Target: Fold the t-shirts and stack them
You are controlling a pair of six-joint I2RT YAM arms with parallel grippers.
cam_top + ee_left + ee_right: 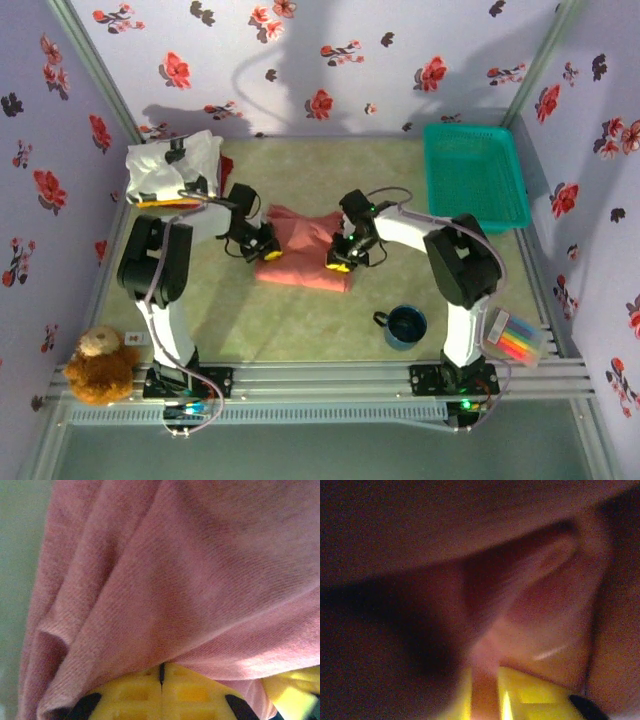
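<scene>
The salmon-pink t-shirt lies partly folded on the green table mat, between my two arms. My left gripper sits at the shirt's left edge. In the left wrist view its yellow jaws are pressed together, and the pink cloth bunches out from their tips. My right gripper is at the shirt's near right corner. In the right wrist view a strip of pink cloth runs between its yellow fingers. A white t-shirt lies on top of a pile at the back left, with a yellow edge and red cloth showing beneath.
A teal mesh basket stands at the back right. A blue mug sits near the right arm's base, with a pack of coloured markers to its right. A teddy bear sits at the near left corner. Flowered walls enclose three sides.
</scene>
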